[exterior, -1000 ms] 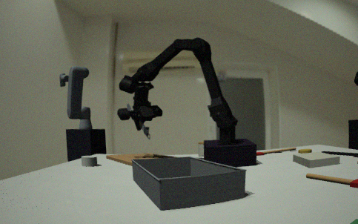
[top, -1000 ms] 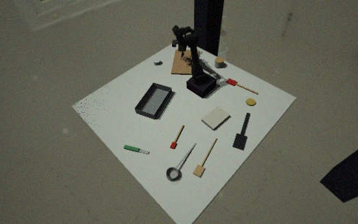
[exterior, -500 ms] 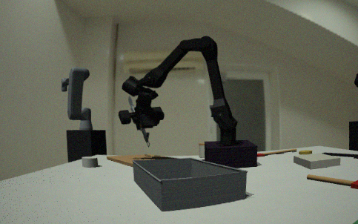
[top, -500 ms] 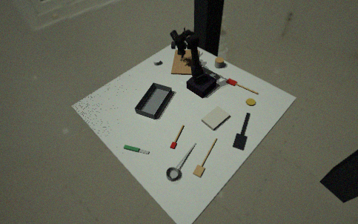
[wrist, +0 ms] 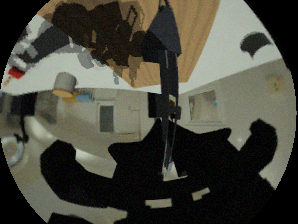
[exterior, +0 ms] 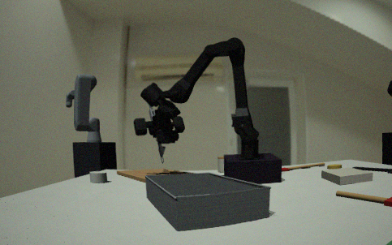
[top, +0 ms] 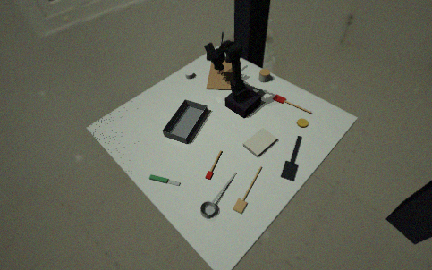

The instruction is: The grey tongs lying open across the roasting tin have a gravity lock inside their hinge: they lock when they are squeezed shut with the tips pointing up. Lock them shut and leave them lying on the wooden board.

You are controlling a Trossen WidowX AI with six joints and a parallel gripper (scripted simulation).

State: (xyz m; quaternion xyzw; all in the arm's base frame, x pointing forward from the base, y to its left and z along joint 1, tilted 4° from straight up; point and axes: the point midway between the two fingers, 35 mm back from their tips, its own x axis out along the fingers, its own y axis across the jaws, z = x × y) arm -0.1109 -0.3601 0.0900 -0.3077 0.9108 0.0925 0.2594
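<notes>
My gripper (exterior: 161,149) (wrist: 160,120) is shut on the grey tongs and hangs above the wooden board (top: 217,84) (exterior: 132,174) (wrist: 198,30). The tongs (exterior: 162,160) (wrist: 169,82) look narrow, with their arms close together. In the exterior view a small thin loop shows below the fingertips, clear of the board. In the wrist view the long thin part runs from the fingers back towards the gripper body. Much of the tongs is hidden by the gripper, and the lock cannot be seen. The roasting tin (top: 175,138) (exterior: 221,208) has no tongs across it.
A small grey round piece (top: 190,75) (exterior: 98,177) lies beside the board. A cork-topped pot (top: 265,75) (wrist: 65,84) stands on its other side. A pale block (top: 260,142) (exterior: 346,177), brushes, a strainer (top: 209,209) and a black turner (top: 290,171) lie farther off.
</notes>
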